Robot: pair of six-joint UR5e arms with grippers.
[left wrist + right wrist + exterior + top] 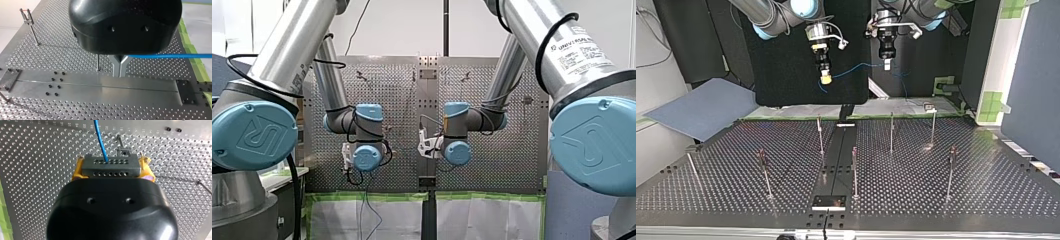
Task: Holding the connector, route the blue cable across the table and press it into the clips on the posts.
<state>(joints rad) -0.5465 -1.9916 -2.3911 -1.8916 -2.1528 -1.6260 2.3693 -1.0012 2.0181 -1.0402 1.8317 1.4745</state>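
Nearest, along the bench point(711, 185) edge opposite the arms: a row of thin posts point(854, 172) with clips point(26, 17) at their tops, all bare. Further in, toward the arms' edge: a second row of posts, likewise bare. Beyond and well above that row, close to the arms' edge: both tools, with the cable point(858, 67) strung between them. Right tool point(825, 76): closed tight, yellow pads point(146, 168) clamping the grey connector point(110, 166) by its two sides, cable leaving its front face. Left tool point(887, 64): metal tips brought together, cable caught in the fork just above them; pinched hard or merely guided, cannot tell. Span's long axis roughly along the arms' edge, sloping down a little toward the right tool; loose tail hanging from the left tool toward that edge. No clip filled, so routing judged barely begun. Deciding relation: posts below both tools and further from the arms' edge, span about parallel to the second row, right tool closest to that row's end post. Probably calls for carrying the span out over that row and lowering it, keeping this axis.
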